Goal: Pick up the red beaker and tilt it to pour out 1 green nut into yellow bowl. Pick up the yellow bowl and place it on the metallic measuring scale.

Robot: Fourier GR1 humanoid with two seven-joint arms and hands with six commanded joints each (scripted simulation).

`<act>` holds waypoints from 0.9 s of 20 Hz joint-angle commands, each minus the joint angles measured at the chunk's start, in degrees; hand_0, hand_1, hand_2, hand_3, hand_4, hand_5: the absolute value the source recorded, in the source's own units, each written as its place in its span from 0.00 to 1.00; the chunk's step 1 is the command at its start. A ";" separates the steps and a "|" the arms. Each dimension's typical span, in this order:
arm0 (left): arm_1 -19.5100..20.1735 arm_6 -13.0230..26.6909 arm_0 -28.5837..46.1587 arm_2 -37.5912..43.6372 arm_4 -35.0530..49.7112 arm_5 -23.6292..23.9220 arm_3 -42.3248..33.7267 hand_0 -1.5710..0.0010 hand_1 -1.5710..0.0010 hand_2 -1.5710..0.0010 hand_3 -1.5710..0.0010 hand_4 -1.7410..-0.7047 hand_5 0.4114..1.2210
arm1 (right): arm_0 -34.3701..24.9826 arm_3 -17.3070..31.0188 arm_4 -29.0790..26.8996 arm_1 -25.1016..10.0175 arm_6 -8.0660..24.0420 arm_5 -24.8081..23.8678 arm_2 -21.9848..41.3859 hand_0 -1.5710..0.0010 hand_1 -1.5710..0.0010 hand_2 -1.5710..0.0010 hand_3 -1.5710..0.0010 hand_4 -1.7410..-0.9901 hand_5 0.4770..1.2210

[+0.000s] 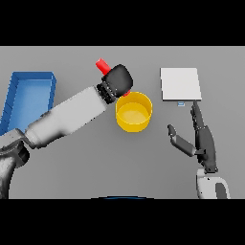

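Red plastic is poking out past the dark fingers of the left hand (117,81), which are curling round the red beaker (102,65) and holding it up in the air. The beaker's long side is leaning, with one end pointing up and away from the yellow bowl (134,112). The bowl is sitting just below and beside the hand, on the grey worktop (95,162). No green nut is showing. The right hand (198,139) is resting with straight fingers, nearer the metallic measuring scale (180,84) than the left hand is. A blue bin (28,95) is standing off to the left, out of the way.
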 commanded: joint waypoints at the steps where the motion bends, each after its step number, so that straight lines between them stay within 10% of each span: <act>1: -0.39 -0.10 -0.90 -0.94 -0.69 -0.21 0.26 0.00 0.00 0.00 0.01 0.00 1.00 | 0.31 0.08 -0.14 -0.26 0.25 -0.05 -0.36 1.00 1.00 1.00 1.00 0.61 0.19; 18: -1.74 -9.46 -13.02 -15.16 -6.76 -0.58 7.12 0.00 0.00 0.00 0.00 0.01 1.00 | -1.05 1.08 3.94 0.04 0.29 -2.72 0.61 1.00 1.00 1.00 1.00 0.71 0.15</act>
